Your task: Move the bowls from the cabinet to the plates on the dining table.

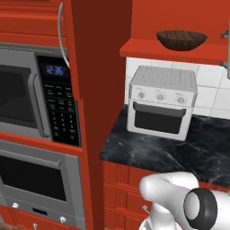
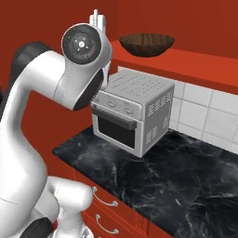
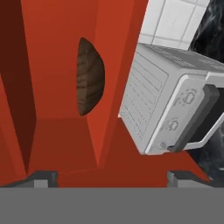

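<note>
Built-in microwave (image 1: 38, 94) sat far left, one of it. Then one white toaster oven (image 1: 161, 102) on the black counter (image 1: 179, 150). Directly above it – one dark wooden bowl (image 1: 181, 39), upright on the red cabinet shelf (image 1: 173, 50). No second bowl spotted. Gripper (image 3: 109, 177) stood spread wide, holding nothing, well short of the bowl. Probably best to level the rolled hand first – then pinch the near rim.

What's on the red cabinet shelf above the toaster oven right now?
One dark wooden bowl sits on the shelf, directly above the toaster oven. The shelf's right end is cut off, so anything there is unseen.
</note>
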